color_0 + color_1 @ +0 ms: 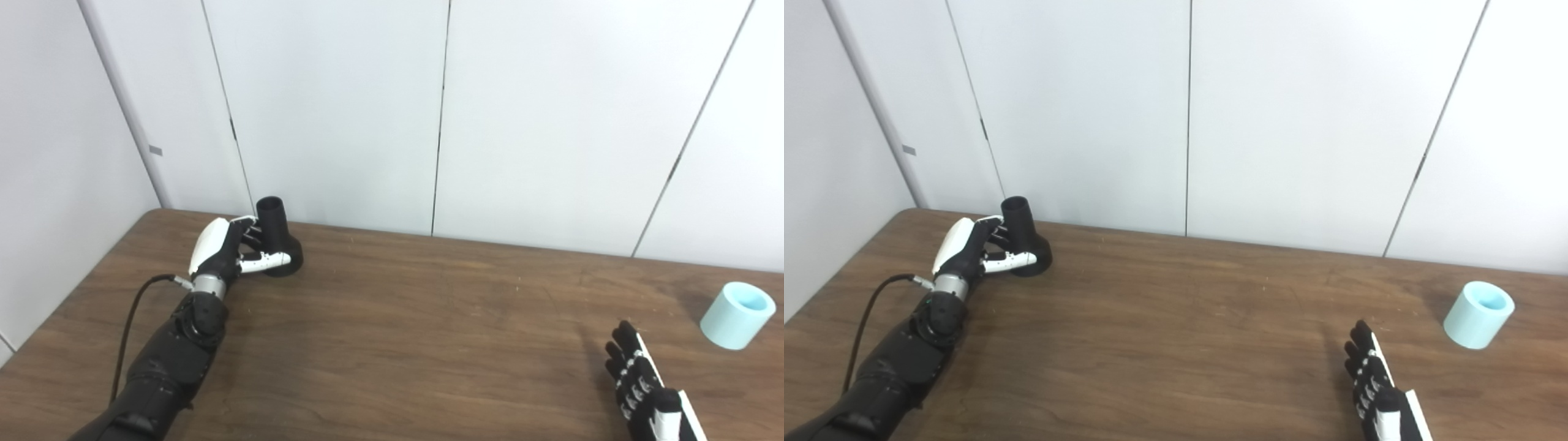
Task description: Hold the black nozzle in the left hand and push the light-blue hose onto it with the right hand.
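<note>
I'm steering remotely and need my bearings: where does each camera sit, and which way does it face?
Left eye view: on the head, looking down and forward over the brown wooden table to the white panelled wall; the left hand is at the black plastic nozzle, and the right hand is held open above the table.
Right eye view: beside it, facing the same way; both arms enter from the bottom edge.
Shared: both hands, the nozzle and the light-blue cylindrical hose piece, each sitting further left in the right eye view.
</note>
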Motion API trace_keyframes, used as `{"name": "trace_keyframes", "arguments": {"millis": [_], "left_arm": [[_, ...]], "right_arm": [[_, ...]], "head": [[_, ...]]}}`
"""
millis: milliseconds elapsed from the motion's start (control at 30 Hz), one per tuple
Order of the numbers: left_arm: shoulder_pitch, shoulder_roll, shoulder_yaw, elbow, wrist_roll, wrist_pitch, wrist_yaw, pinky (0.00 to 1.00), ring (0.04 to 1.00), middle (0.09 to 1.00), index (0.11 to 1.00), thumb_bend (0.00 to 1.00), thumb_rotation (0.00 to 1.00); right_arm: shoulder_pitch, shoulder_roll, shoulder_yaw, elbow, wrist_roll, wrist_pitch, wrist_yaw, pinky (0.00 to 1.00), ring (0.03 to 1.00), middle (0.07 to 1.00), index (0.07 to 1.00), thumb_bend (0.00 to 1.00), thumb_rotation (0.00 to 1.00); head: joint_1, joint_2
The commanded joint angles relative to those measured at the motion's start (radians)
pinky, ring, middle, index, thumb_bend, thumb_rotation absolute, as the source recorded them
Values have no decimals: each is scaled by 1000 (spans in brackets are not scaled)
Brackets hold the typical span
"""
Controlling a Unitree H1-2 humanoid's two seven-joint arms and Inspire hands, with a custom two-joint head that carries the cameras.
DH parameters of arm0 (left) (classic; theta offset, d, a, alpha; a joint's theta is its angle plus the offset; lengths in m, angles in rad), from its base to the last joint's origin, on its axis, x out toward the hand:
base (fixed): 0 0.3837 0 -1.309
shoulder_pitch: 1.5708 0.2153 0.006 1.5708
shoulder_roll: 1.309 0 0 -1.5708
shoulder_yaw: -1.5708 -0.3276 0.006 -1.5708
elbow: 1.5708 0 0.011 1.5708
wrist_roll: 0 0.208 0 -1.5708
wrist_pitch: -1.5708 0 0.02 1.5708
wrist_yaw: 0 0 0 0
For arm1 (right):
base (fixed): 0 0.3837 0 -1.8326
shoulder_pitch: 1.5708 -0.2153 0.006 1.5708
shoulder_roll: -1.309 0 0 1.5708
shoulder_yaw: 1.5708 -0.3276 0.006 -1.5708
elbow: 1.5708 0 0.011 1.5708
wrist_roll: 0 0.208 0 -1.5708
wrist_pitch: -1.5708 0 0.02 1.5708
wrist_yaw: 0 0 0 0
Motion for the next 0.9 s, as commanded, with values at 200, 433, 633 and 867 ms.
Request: {"name": "trace_keyframes", "arguments": {"millis": [200,433,633,867], "left_arm": [[-21,-17,-26,-1,19,-14,-24,778,617,602,561,895,428],[-30,-22,-47,19,29,-41,-29,652,523,473,452,669,528],[-12,-32,-46,4,14,-31,-64,706,523,462,431,635,483],[34,-50,-77,-17,34,-58,-69,541,476,444,437,637,450]], "right_arm": [[20,11,9,-20,9,4,-2,1000,1000,1000,1000,784,1000],[20,11,9,-28,10,14,-3,1000,1000,1000,1000,794,1000],[20,13,9,-29,9,16,-4,1000,1000,1000,1000,795,1000],[19,15,11,-40,7,27,-6,1000,1000,1000,1000,795,1000]], "head": [[-4,6],[-5,13],[-5,18],[-13,32]]}}
